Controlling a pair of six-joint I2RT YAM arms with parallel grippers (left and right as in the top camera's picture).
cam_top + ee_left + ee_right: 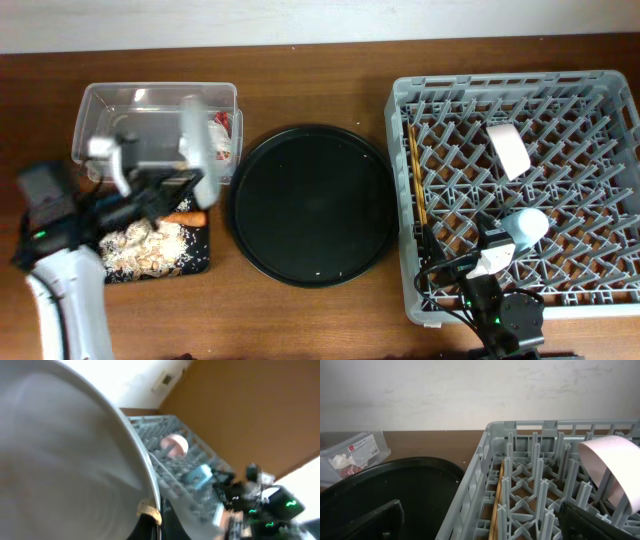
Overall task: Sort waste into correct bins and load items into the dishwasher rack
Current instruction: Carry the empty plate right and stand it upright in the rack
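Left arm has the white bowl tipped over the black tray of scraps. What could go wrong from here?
1. The bowl is blurred mid-tilt above the shallow black tray; anything tipped out could miss its low rim and hit the table.
2. A scrap clings to the bowl's rim and may ride into the dishwasher rack.

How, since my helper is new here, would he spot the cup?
Look at the big grey rack on the table's right. In its near half, right of the chopsticks, sits the cup. It is the only light-blue thing there; the cup behind it is pale.
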